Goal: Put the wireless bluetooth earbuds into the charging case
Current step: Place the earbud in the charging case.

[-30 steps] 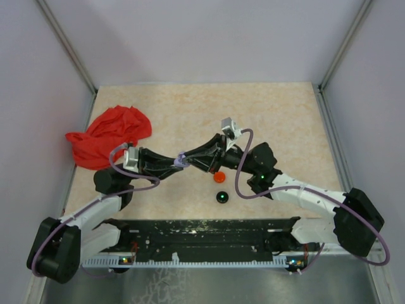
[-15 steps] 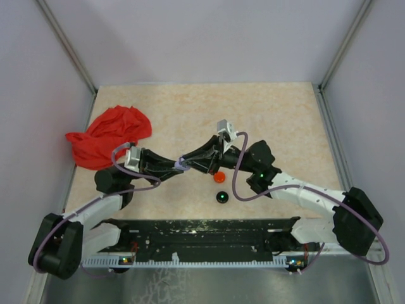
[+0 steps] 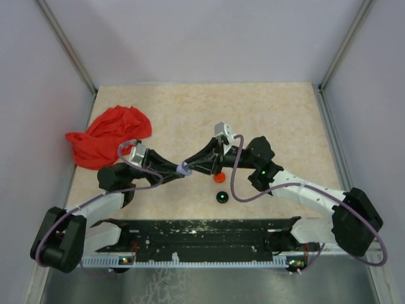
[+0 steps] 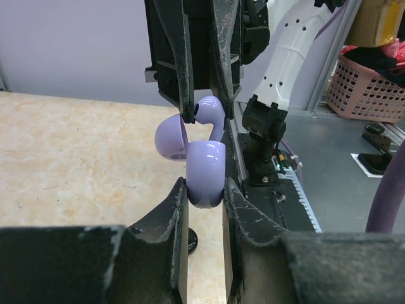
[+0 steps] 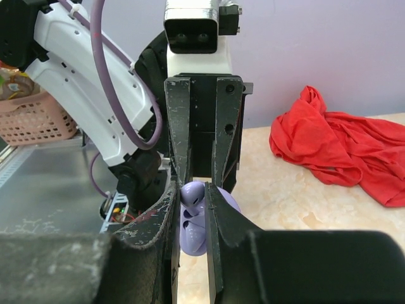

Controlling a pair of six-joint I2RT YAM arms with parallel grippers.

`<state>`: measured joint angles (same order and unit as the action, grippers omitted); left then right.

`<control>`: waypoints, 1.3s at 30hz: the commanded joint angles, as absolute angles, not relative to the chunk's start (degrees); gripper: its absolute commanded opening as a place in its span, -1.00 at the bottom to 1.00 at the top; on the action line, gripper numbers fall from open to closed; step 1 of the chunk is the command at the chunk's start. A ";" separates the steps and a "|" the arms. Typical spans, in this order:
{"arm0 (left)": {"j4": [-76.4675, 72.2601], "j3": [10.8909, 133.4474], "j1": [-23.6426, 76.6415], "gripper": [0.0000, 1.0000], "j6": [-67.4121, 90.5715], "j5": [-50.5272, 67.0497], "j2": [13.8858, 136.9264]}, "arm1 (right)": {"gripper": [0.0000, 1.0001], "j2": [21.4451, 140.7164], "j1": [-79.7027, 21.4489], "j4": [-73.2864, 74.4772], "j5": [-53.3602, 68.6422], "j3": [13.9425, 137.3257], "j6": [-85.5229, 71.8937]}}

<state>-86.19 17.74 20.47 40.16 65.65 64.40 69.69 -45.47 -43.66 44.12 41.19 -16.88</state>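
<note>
In the left wrist view my left gripper (image 4: 205, 190) is shut on the rounded body of a lavender charging case (image 4: 205, 168), held above the table. Its lid (image 4: 169, 139) stands open to the left. My right gripper (image 4: 205, 114) comes in from the opposite side, shut on a lavender earbud (image 4: 212, 109) that sits at the case's open mouth. The right wrist view shows that earbud (image 5: 195, 197) pinched between the fingers of the right gripper (image 5: 193, 190), with the case (image 5: 193, 237) just beyond. From above, both grippers meet at the case (image 3: 184, 169).
A small red piece (image 3: 219, 176) and a small black round piece (image 3: 221, 197) lie on the table under the right arm. A crumpled red cloth (image 3: 107, 134) sits at the left edge. The black base rail (image 3: 202, 231) runs along the near edge.
Both wrists have shifted slightly, and the meeting point of the grippers has sunk a little toward the near side. Both grips are unchanged.
</note>
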 commanded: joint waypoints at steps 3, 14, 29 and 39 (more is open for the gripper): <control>-101.94 19.69 20.73 -1.00 41.45 64.03 62.50 | -0.71 70.40 -43.74 -37.70 45.01 36.98 -13.84; -102.55 20.20 20.74 -1.00 42.18 65.28 62.71 | -0.69 71.07 -43.15 -31.33 46.98 37.95 -7.44; -101.25 20.95 20.73 -1.00 44.36 64.86 66.48 | -0.59 69.25 -43.15 -19.31 44.83 46.97 1.01; -102.57 19.21 20.78 -1.00 43.93 60.24 67.38 | -0.20 65.04 -43.18 -18.35 42.81 52.86 -4.99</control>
